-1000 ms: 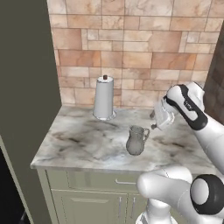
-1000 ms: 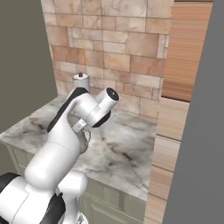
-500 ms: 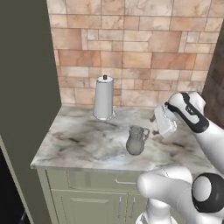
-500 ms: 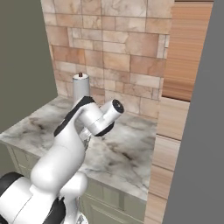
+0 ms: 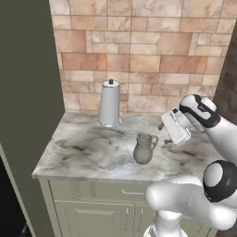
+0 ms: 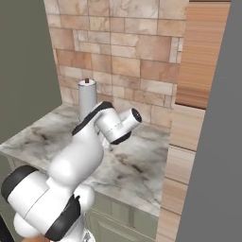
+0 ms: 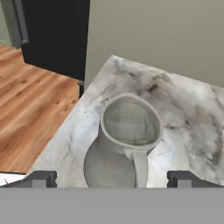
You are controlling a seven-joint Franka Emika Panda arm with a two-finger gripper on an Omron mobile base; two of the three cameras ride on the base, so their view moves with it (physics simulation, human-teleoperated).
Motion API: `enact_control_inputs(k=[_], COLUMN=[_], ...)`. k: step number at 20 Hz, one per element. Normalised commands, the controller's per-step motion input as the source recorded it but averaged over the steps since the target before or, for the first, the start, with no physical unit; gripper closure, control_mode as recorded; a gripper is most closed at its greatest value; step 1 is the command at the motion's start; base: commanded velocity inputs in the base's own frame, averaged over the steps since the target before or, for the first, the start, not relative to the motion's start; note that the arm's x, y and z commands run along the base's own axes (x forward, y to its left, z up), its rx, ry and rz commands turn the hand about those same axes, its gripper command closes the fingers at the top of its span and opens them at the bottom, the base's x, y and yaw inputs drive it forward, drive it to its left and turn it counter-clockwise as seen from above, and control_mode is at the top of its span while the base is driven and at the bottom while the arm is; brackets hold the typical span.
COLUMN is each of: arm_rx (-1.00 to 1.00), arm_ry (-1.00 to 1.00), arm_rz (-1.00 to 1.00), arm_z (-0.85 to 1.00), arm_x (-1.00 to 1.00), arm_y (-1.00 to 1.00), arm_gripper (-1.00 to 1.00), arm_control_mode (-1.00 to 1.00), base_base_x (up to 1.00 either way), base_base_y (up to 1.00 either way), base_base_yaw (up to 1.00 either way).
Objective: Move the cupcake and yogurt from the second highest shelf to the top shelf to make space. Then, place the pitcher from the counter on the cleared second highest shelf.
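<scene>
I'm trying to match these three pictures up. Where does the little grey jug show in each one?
Left base view: the pitcher stands upright on the counter, centre-right, just left of the hand.
Right base view: I cannot pick it out; the white arm blocks that part of the counter.
Hand view: it sits low in the centre, seen from above, handle toward the camera, between the fingertips.
Shared landmark: the marble counter.

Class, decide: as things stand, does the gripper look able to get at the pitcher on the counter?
Probably yes. The gripper is open, its fingertips either side of the pitcher, handle toward it; nothing stands between on the counter.
</scene>
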Motion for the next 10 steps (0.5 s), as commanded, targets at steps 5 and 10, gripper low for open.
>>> enact_control_inputs(k=[5, 10], arm_rx=[0.0, 0.0], arm_ry=[0.0, 0.0], arm_rz=[0.16, 0.03], arm_z=[0.0, -0.15], arm_x=[0.24, 0.01], arm_y=[-0.03, 0.09], arm_gripper=[-1.0, -1.0], arm_control_mode=[-1.0, -1.0], base_base_x=[0.0, 0.0], base_base_y=[0.0, 0.0], base_base_yaw=[0.0, 0.0])
